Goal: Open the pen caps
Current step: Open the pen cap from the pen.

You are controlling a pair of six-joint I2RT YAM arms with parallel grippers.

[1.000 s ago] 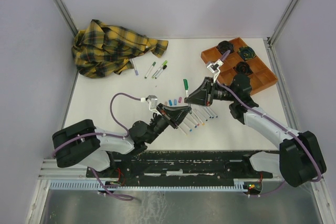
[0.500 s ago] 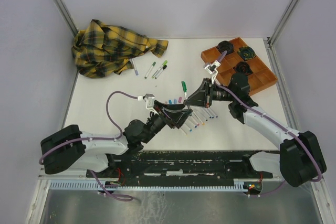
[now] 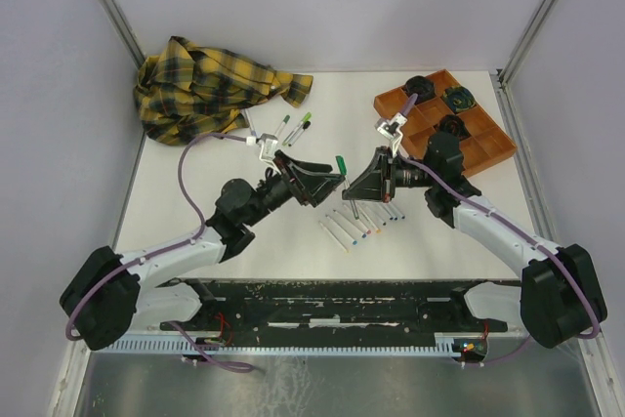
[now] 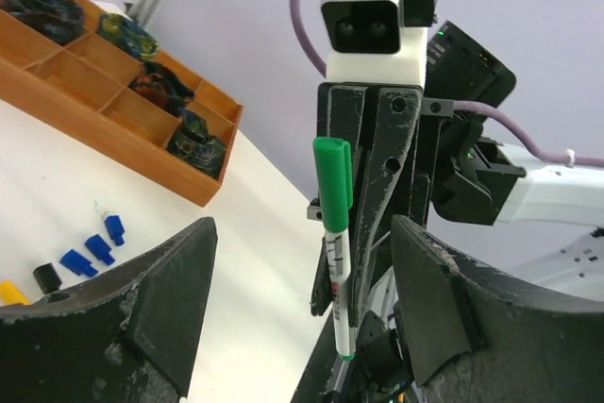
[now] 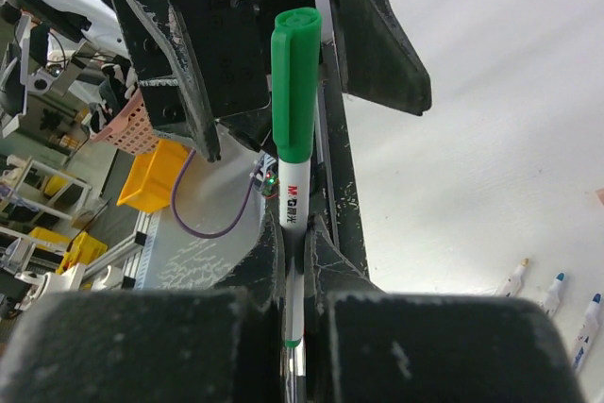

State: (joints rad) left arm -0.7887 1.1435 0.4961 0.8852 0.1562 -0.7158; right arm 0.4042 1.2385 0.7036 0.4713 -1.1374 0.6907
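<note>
1. Two grippers are meeting tip to tip above the middle of the white surface [image 3: 244, 231] in the overhead view.
   - The right gripper [image 3: 350, 188] is grasping a pen [image 3: 343, 175], and the pen's green cap [image 3: 340, 162] is pointing away from the arm bases.
   - The left gripper [image 3: 330, 187] is facing it with its fingers spread, just beside that cap.
   - Several bare pens [image 3: 356, 225] are lying in a slanted row on the surface, nearer the arm bases than the grippers.
   - Four capped pens [image 3: 293, 129] are lying near a yellow plaid shirt [image 3: 210, 85] at the far left.
   - An orange tray [image 3: 488, 148] is sitting at the far right.
2. Both left fingers [image 4: 142, 309] are standing wide apart in the left wrist view.
   - The pen is rising upright in the gap between them, touching neither finger.
   - The green cap is sitting on the pen's top end, in front of the right arm's camera housing.
   - Some loose caps [image 4: 94, 250], blue, black and yellow, are lying on the surface at the lower left.
   - Dark round objects are filling several compartments of the tray.
3. Both right fingers are pressing together on the white barrel in the right wrist view, low on the pen.
   - The green cap is projecting beyond them, between the released left fingers and touching neither.
   - A few bare pens are showing at the lower right corner.
</note>
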